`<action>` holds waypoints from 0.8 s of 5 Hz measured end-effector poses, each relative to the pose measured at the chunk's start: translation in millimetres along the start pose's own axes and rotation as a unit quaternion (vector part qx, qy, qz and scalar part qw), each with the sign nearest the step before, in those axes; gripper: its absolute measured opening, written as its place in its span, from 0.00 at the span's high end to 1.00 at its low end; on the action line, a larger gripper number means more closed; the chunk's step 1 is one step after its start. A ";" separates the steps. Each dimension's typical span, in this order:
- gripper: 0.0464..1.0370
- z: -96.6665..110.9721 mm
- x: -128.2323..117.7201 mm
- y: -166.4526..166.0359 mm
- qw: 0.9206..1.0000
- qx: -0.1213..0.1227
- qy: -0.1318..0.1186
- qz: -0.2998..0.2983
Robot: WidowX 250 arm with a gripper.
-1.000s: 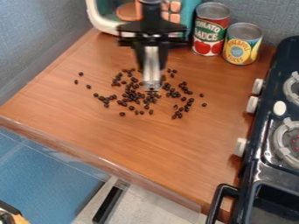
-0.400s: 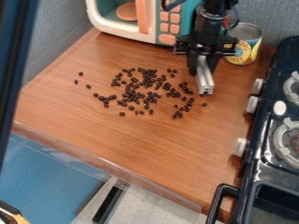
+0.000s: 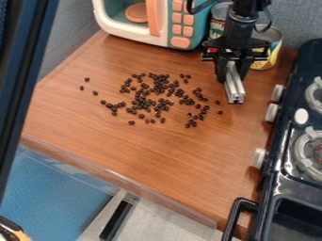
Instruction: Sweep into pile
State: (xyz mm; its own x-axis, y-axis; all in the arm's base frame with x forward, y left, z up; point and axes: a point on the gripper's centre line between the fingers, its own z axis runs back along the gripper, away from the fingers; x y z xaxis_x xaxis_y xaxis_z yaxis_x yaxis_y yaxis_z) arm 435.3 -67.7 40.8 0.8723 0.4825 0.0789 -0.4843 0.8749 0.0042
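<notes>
Beans [image 3: 146,100] lie scattered over the middle and far part of the wooden counter [image 3: 144,146], densest centrally, with strays to left and right. Right of most of them, the black gripper [image 3: 230,75] is closed around a slanting silver metal bar [image 3: 234,90], before two cans [image 3: 275,51].

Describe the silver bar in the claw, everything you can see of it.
The bar is straight, narrow and silver-grey, apparently metal, with lengthwise ridges and a squarish, notched lower end. It sits between the two black fingers of the claw, which hide its upper part, and slants down toward the camera. In the picture its lower end lies to the right of the scattered dark beans and left of the stove. Whether that end touches the wooden counter can't be told.
</notes>
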 end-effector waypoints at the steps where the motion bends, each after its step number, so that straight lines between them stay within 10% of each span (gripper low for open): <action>1: 0.66 -7.5 -7.8 -2.4 1.000 0.002 0.004 -0.002; 4: 0.66 -25.6 -16.0 0.4 1.000 0.000 0.003 0.008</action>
State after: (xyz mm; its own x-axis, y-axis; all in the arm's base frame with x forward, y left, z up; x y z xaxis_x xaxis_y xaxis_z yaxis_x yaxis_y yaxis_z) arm 422.9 -74.0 13.9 0.8650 0.4963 0.0739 -0.4978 0.8673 0.0025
